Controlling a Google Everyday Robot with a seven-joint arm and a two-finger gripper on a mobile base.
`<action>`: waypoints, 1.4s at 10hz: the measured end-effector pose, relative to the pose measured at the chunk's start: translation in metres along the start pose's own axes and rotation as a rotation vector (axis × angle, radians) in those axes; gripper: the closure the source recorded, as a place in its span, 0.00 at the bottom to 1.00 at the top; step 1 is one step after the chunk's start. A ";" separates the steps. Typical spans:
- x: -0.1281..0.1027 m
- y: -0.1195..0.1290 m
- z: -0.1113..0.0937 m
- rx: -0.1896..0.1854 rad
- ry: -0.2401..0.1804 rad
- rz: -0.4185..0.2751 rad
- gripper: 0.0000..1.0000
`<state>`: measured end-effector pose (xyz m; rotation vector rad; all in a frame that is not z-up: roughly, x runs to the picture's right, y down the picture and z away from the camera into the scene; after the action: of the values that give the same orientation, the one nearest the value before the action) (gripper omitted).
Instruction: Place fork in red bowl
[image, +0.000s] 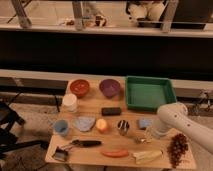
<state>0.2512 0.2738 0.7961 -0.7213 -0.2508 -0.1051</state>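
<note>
1. Wooden bench noted, set with objects in rough rows.
2. White robot arm seen reaching in from the right, over the bench's front right part.
3. Green tray recorded at the rear right corner.
4. Red bowl placed at the rear left, with a purple bowl just beside it on the right; both stand upright.
5. Bunch of dark grapes logged at the front right edge, beneath the arm.
6. Red-orange carrot-like item laid along the front edge, with a black-handled utensil to its left.
7. Claw located at the arm's lower end, low over the bench, near a metal cup. It is nearly closed and still closing; whether anything is gripped cannot be told.
8. Fork seen as a small silvery piece lying on the bench at the claw, right of the metal cup and well apart from the red bowl. Contact with the claw cannot be told.
</note>
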 end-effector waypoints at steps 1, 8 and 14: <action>0.001 -0.001 0.001 0.001 -0.003 0.000 0.86; 0.001 0.001 -0.025 0.047 -0.012 -0.007 1.00; -0.020 0.006 -0.086 0.157 0.034 -0.037 1.00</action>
<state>0.2496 0.2215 0.7251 -0.5588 -0.2369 -0.1311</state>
